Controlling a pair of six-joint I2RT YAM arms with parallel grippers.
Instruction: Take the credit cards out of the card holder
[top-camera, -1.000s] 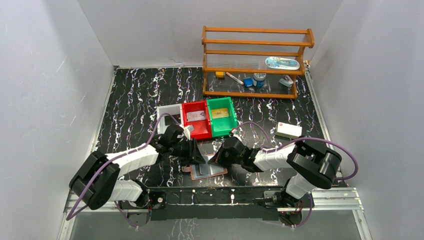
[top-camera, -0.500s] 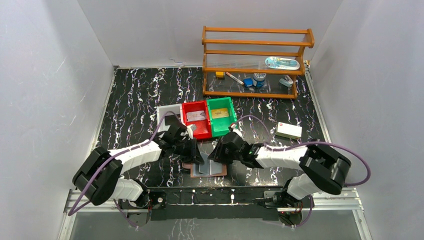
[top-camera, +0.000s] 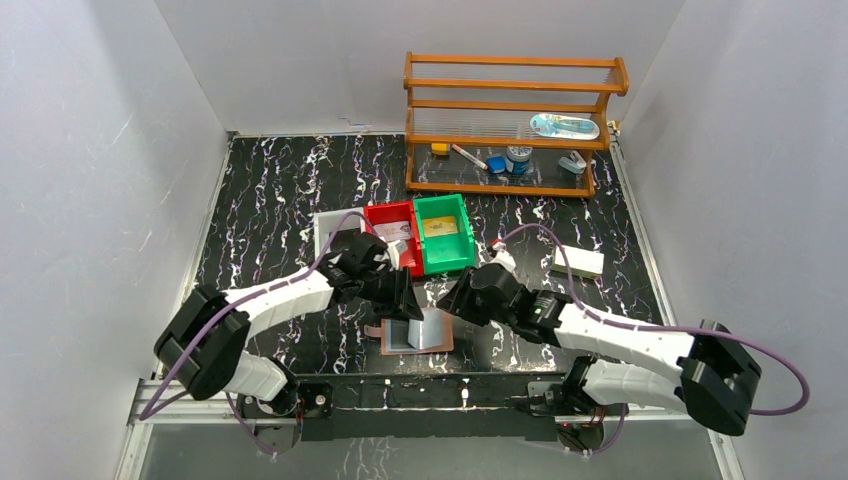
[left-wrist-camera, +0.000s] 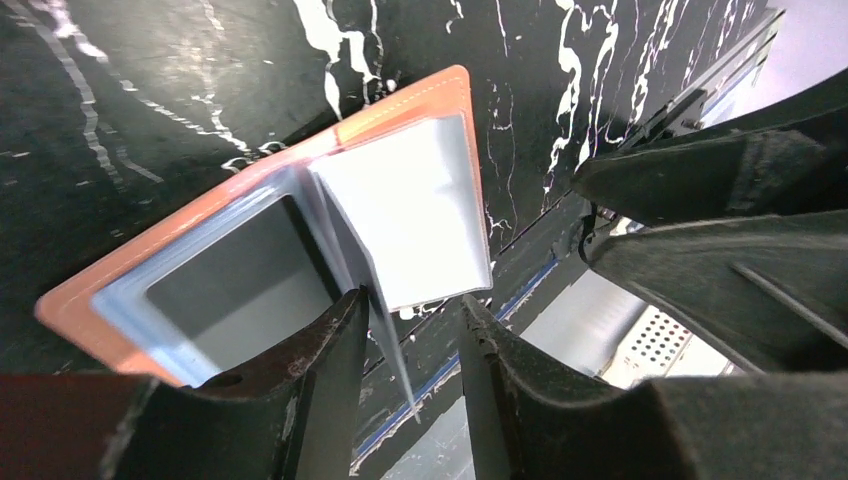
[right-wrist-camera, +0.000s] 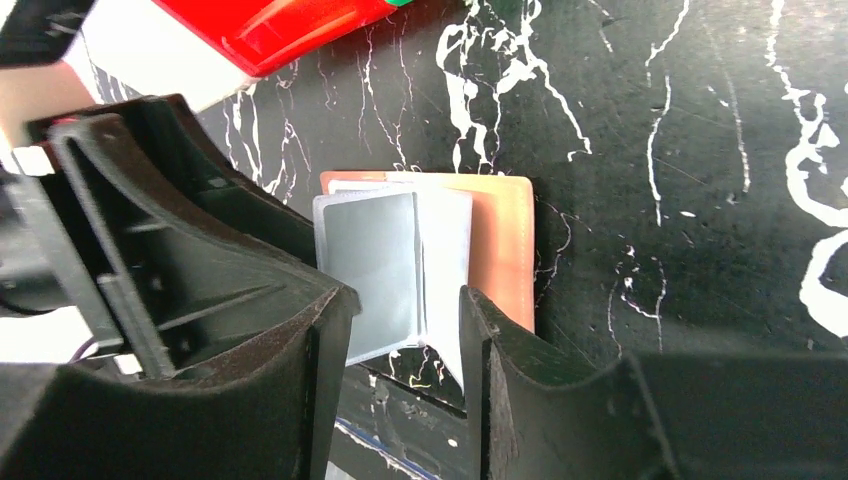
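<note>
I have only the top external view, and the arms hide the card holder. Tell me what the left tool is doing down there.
Observer: The left wrist view shows the left tool with its jaws standing apart. A thin pale leaf of the card holder stands up and runs between its fingers.
Operator: Now report the right tool.
Observer: The right wrist view shows the right tool open with nothing between its fingers. Beyond them the card holder lies spread open on the table.
</note>
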